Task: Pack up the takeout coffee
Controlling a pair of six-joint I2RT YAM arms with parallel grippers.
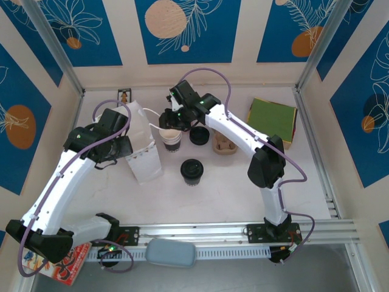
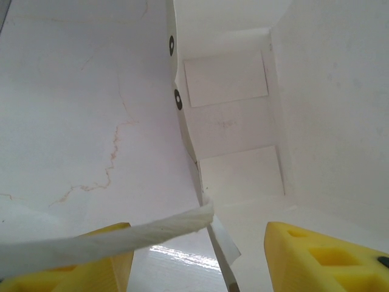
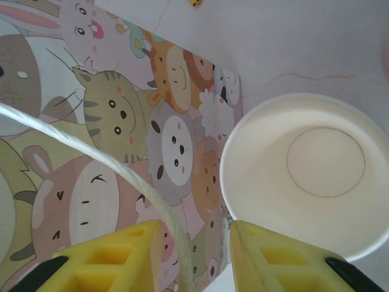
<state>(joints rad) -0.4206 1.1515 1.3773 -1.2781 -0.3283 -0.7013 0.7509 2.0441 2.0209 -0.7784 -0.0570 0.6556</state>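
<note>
Two grippers, one bag! Out left, the left gripper point(image 2: 197, 258) straddles a wall of the white paper bag point(image 1: 144, 152), fingers spread, nothing squeezed, a rope handle point(image 2: 91, 240) draped over one finger. Moving right, the right gripper point(image 3: 193, 243) hangs at the bag's other side, jaws a narrow gap apart around the cord handle point(image 3: 109, 161), not clamped. Next, a lidless cup point(image 1: 172, 141): wrong one. The takeout coffee point(image 1: 192, 171) stands lidded on the table, just right of the bag, untouched. The trick, I'd say: spread that mouth wide without tipping the bag.
</note>
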